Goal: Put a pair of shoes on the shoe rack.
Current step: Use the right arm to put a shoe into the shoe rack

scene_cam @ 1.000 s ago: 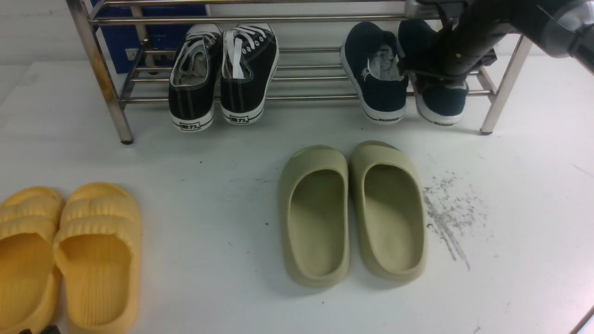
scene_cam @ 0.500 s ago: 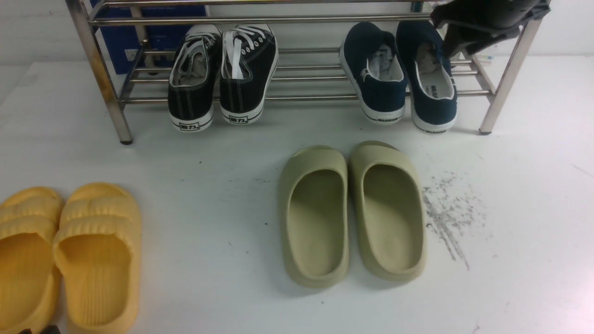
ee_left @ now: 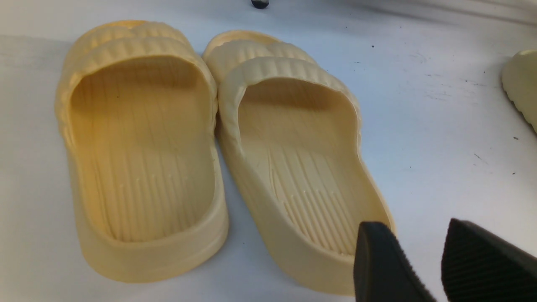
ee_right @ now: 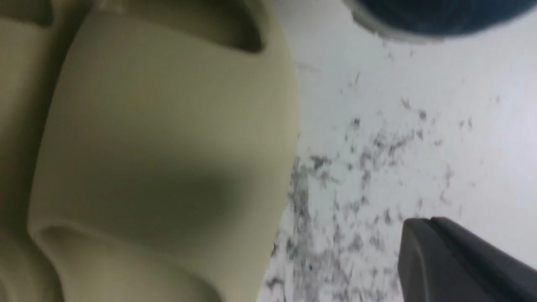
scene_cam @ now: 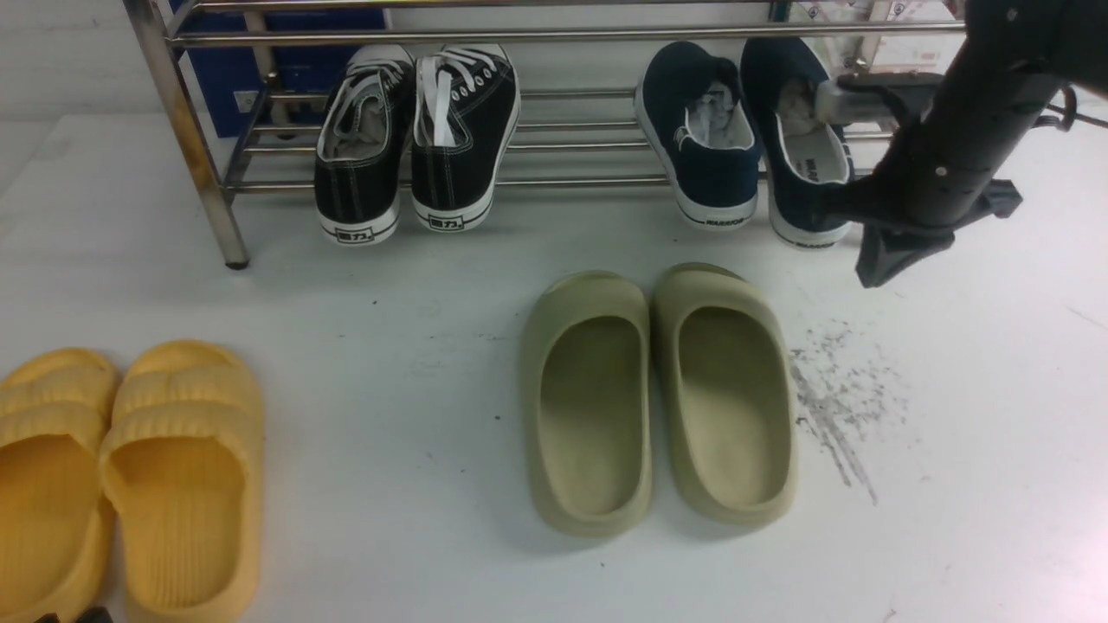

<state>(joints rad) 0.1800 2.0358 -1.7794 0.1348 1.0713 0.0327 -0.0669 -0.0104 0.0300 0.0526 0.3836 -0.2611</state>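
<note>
Entry: pair of shoes. 2 navy canvas slip-ons with white rubber soles, pale lining and no laces. Located on the lower shelf of the shoe rack, at 1 o'clock from the olive slides. Toes inward, heels overhanging the front bar, set side by side, touching or nearly so.

Rack material: polished steel tube with round horizontal bars and upright legs. Probably smooth and slippery, with open gaps between the bars. Also carrying black lace-up sneakers, at 11 o'clock from the olive slides.

Tool, right claw: dark and wedge-shaped, pressed together, gripping nothing. Hanging just beside the heel of the right-hand shoe, at 4 o'clock from the pair, above the white surface.

Tool, left claw: ribbed black pads spread apart, empty, poised over the yellow slides of ridged foam.

Step in hand, as judged: placement apparently being adjusted, right-hand shoe to be pushed further in. Best done by pushing toward 12 o'clock, against the overhanging heel. No sideways sweep liable to nudge a shoe off its bars. Enough height to clear the rounded, matte olive slides. Care near the rack's right leg, hidden behind the arm.

Also noted: grey scuff marks at 3 o'clock from the olive slides.
</note>
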